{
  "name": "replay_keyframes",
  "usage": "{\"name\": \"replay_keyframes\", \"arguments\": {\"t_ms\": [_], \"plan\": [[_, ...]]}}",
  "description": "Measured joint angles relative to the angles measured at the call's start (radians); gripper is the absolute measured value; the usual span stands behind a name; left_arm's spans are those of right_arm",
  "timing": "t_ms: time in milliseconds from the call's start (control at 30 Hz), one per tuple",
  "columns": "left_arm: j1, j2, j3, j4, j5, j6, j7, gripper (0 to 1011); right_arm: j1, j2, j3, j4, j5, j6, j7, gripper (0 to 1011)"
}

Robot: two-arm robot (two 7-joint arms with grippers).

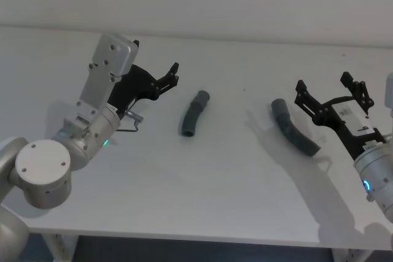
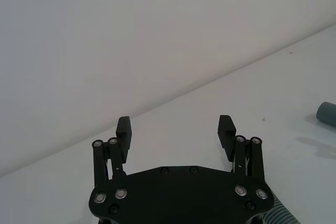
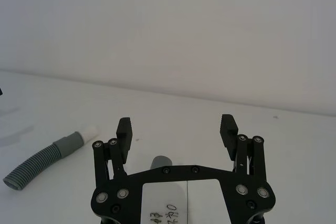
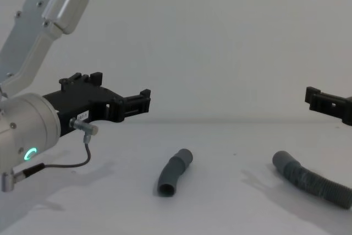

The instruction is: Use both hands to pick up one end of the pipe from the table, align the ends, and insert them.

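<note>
A white label [image 3: 181, 203] on the right gripper [image 3: 176, 125] carries handwriting that cannot be read. Both arms hang above the surface [image 1: 233, 176], fingers spread wide and empty. The left gripper [image 1: 173, 74] is left of the short hose piece [image 1: 193, 115], the right gripper over the long hose [image 1: 296, 131]. The right wrist view reveals the short piece's white tip [image 3: 90, 130].

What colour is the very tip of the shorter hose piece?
The tip is white, beyond a grey collar; the right wrist view shows it best.
</note>
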State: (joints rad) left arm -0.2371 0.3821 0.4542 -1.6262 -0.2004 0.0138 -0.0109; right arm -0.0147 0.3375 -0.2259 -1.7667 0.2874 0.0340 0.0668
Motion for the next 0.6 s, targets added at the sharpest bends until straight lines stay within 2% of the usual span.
{"name": "replay_keyframes", "arguments": {"t_ms": [600], "plan": [[0.000,0.000,0.000,0.000,0.000,0.000,0.000,1001,0.000,0.000,0.000,0.000,0.000,0.000,0.000,1001]]}}
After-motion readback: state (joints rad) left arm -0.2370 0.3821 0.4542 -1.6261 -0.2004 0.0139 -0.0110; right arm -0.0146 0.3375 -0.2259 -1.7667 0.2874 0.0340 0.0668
